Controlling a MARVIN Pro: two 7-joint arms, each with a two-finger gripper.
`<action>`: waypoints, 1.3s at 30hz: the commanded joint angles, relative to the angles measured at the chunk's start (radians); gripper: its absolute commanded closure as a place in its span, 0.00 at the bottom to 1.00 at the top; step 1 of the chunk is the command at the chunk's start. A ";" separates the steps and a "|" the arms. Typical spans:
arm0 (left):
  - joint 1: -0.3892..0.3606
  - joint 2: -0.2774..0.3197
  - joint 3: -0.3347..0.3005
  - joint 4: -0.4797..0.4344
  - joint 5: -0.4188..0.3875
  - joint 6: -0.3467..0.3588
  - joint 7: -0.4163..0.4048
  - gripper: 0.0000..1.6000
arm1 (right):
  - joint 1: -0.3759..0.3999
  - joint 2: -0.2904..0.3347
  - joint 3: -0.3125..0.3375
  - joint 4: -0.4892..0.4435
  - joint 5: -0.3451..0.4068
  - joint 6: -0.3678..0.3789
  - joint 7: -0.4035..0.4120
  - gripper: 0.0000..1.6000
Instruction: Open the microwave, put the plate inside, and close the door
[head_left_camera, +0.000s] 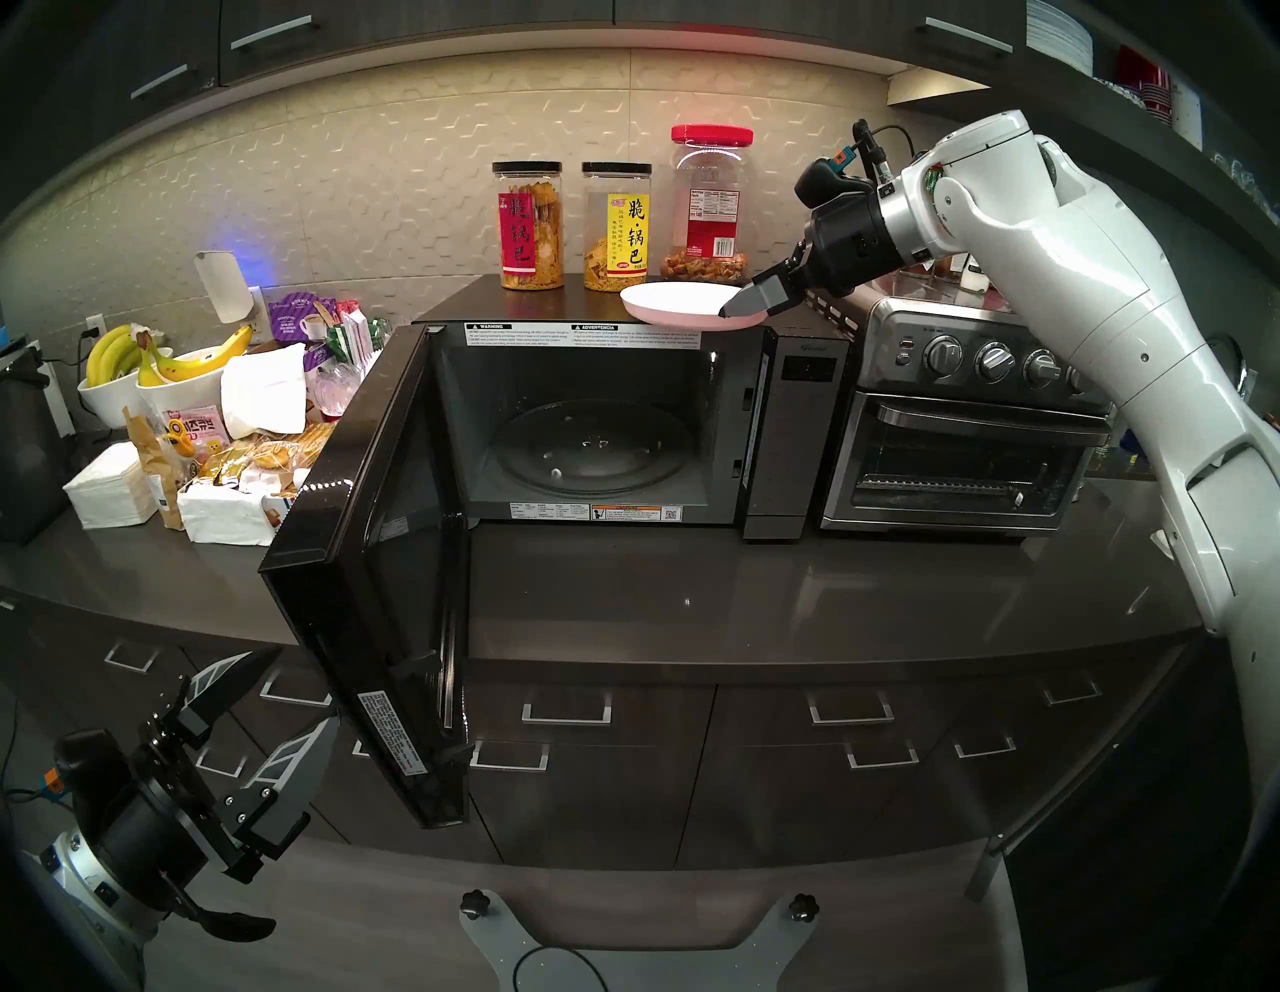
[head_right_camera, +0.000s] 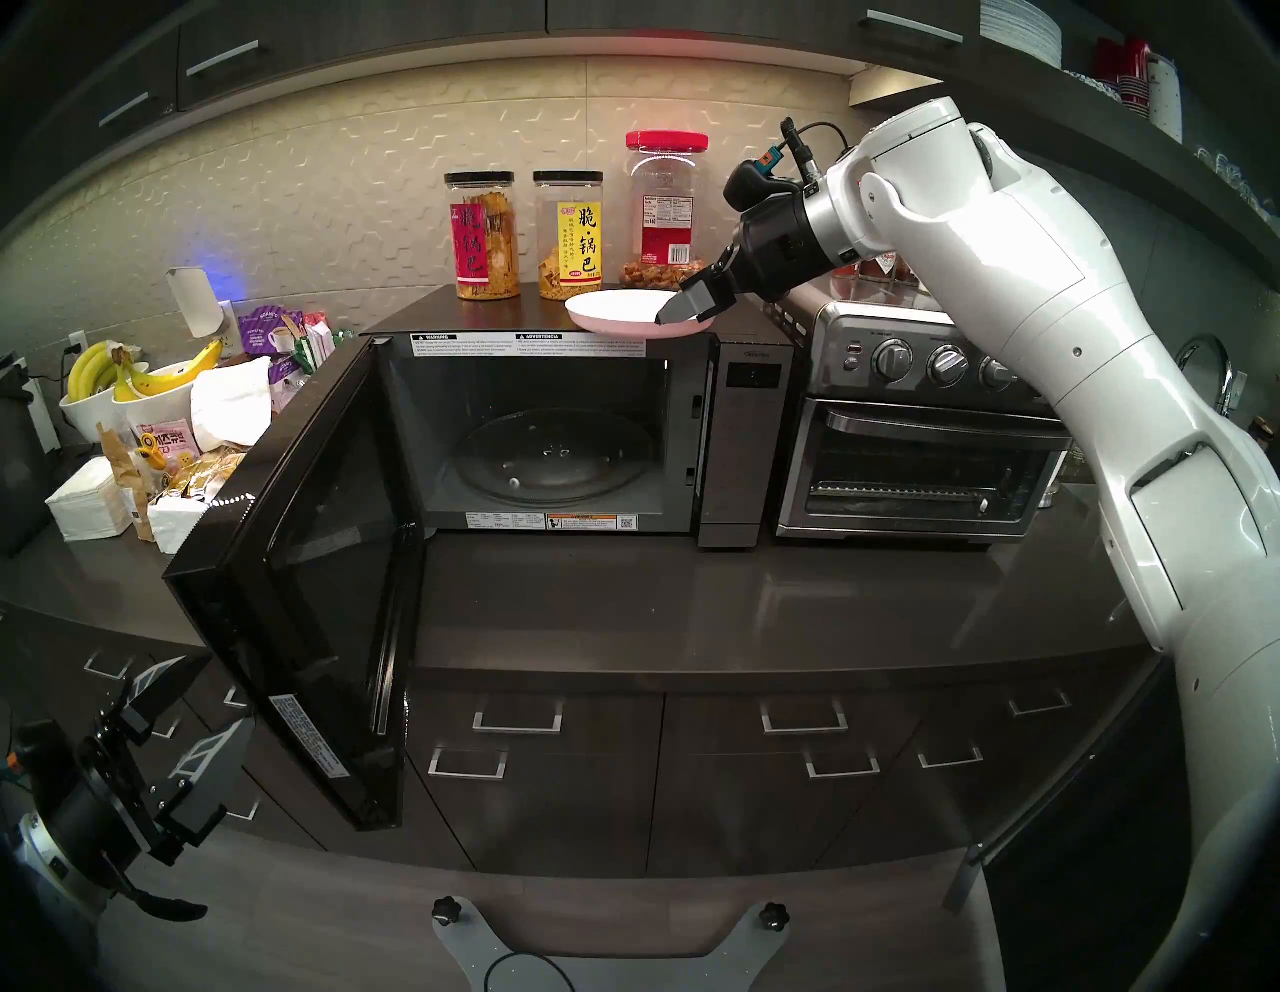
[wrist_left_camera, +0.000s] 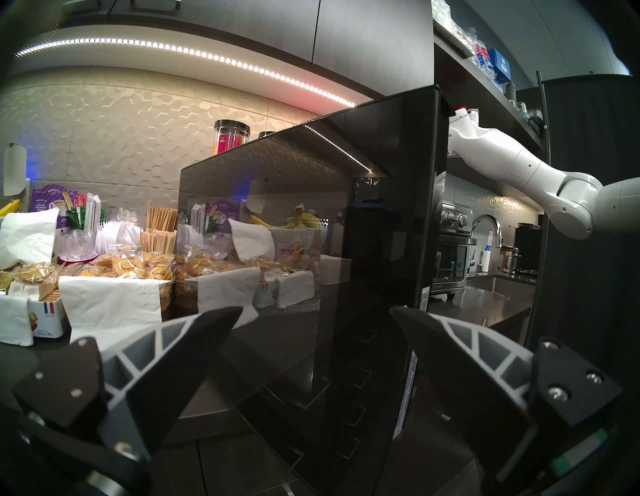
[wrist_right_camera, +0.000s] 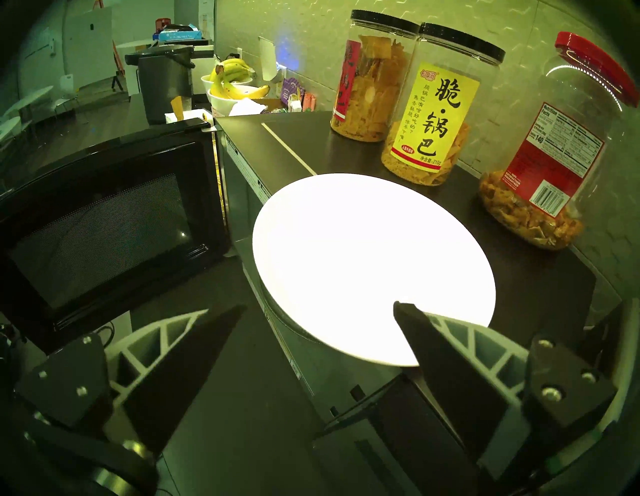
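The black microwave (head_left_camera: 796, 415) stands on the counter with its cavity and glass turntable (head_left_camera: 589, 450) exposed. Its door (head_left_camera: 374, 554) is swung wide to the left, out past the counter edge. The white plate (head_left_camera: 672, 301) lies on the microwave's top, overhanging the front edge. My right gripper (head_left_camera: 734, 308) is open at the plate's right rim; in the right wrist view one finger (wrist_right_camera: 436, 346) lies over the plate (wrist_right_camera: 363, 259) and the other hangs in front of the microwave. My left gripper (head_left_camera: 294, 693) is open and empty, low, beside the door's (wrist_left_camera: 294, 242) free edge.
Three snack jars (head_left_camera: 616, 228) stand on the microwave top just behind the plate. A steel toaster oven (head_left_camera: 970, 429) sits close on the right. Bowls of bananas (head_left_camera: 159, 360), napkins and snack packs crowd the counter on the left. Bare grey counter (head_left_camera: 762, 596) lies in front of the microwave.
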 joint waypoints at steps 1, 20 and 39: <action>-0.002 -0.001 0.001 -0.016 -0.002 0.000 0.001 0.00 | 0.075 0.008 -0.018 0.010 0.029 -0.031 0.107 0.00; -0.005 -0.004 0.000 -0.016 0.000 0.002 -0.002 0.00 | 0.141 0.012 -0.125 0.044 0.087 -0.091 0.184 0.00; -0.008 -0.007 -0.001 -0.016 0.002 0.004 -0.004 0.00 | 0.196 -0.006 -0.237 0.067 0.120 -0.148 0.240 0.00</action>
